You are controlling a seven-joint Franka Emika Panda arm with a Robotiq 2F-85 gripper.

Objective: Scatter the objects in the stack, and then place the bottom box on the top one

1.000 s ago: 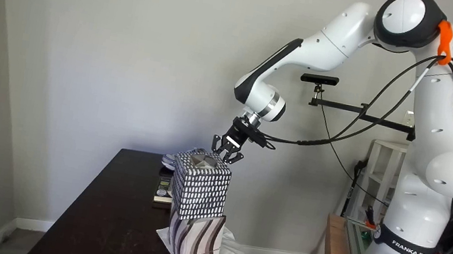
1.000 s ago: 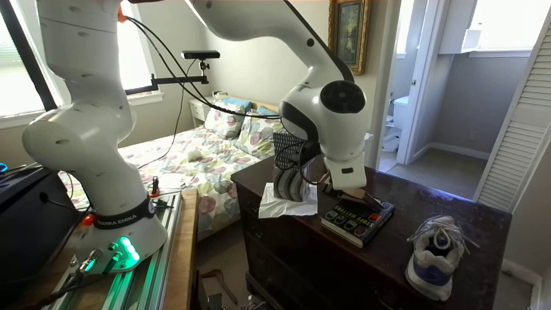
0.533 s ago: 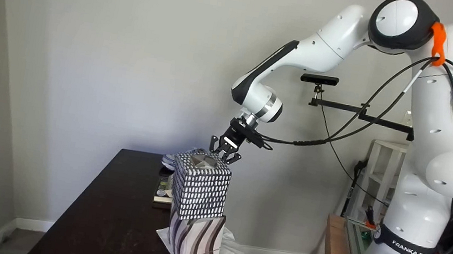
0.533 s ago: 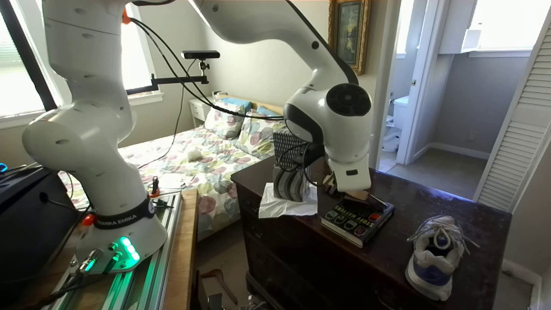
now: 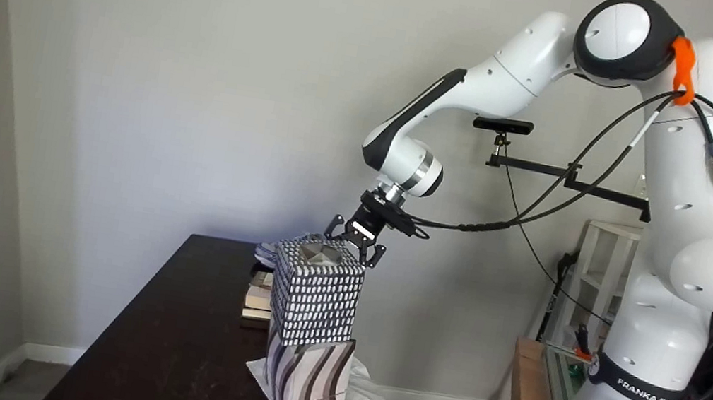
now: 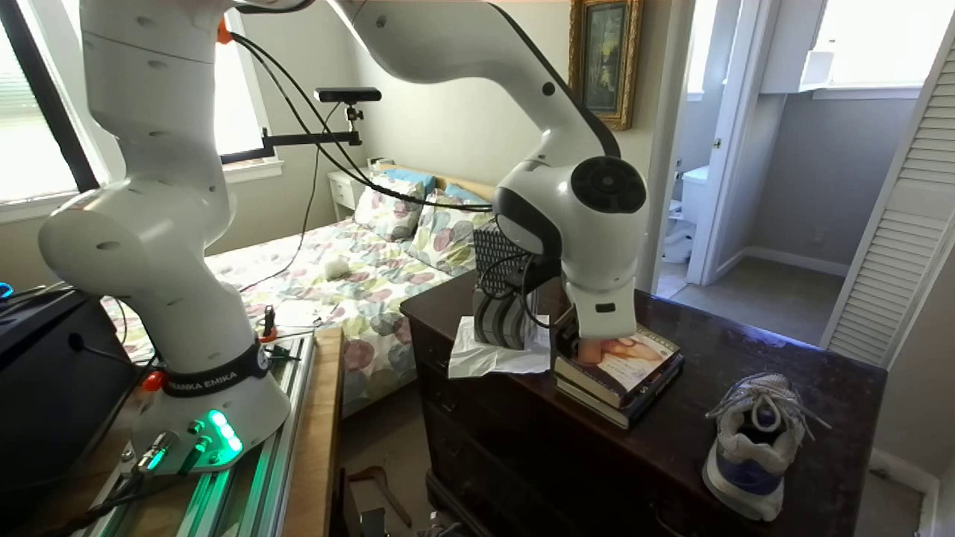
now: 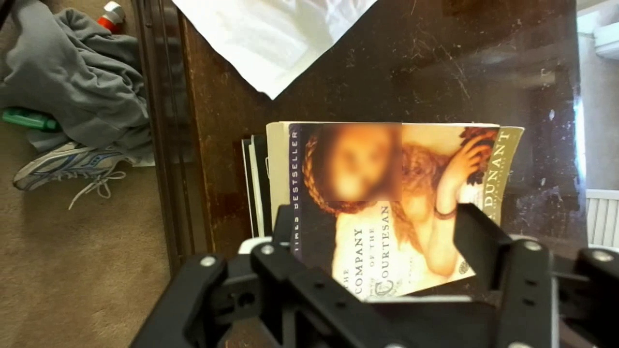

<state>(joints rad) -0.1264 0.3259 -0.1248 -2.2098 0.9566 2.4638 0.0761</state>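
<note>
In an exterior view, striped box [image 5: 308, 377] under the tall checkered box [image 5: 316, 297], in an exterior view, there's the sneaker [image 6: 759, 449] near right, toe aimed far, wrist view, tool [image 7: 377, 227] spread wide over picture-faced book [image 7: 411, 208], its long axis left-right

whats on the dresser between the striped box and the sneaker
An exterior view shows a picture-covered book on another book, plus part of the white sheet under the striped box.
</note>
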